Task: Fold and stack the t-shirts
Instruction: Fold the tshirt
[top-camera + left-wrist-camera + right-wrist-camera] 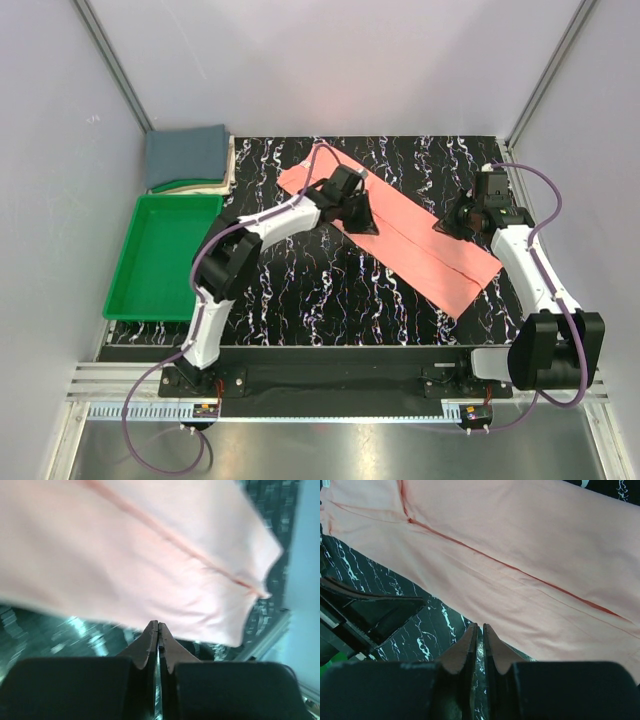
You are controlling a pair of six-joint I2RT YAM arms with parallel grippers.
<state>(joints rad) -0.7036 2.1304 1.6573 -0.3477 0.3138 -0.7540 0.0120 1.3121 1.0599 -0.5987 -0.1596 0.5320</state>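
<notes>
Salmon-pink t-shirt (pixel 410 245): folded into a long, narrow strip, flat and smooth. It lies slantwise on the table, running from 11 o'clock to 4 o'clock of the table's middle.
Seam (pixel 520 570): a darker pink line running along the strip's length.
Blue-grey t-shirt (pixel 185 152): a neat folded rectangle at the table's 10 o'clock corner, resting on a pale cloth (pixel 228 165), well apart from the pink strip.
Left gripper (pixel 358 215): at the strip's long edge on the 8 o'clock side. Its fingers are pressed together. The wrist view is blurred, but it can be told that no cloth is nipped.
Right gripper (pixel 448 225): at the strip's long edge on the 2 o'clock side. Its fingers are almost together, with only a thin slit and nothing seen between them.
Table (pixel 300 290): black marble pattern with white veins.
Green tray (pixel 165 260): plastic, at 9 o'clock, directly at 6 o'clock of the blue-grey stack.
Room: pale grey walls (pixel 350 70), with slanting metal posts (pixel 110 60) at the far corners.
Writing: small stickers (pixel 205 405) at the arm bases, too small to read.
</notes>
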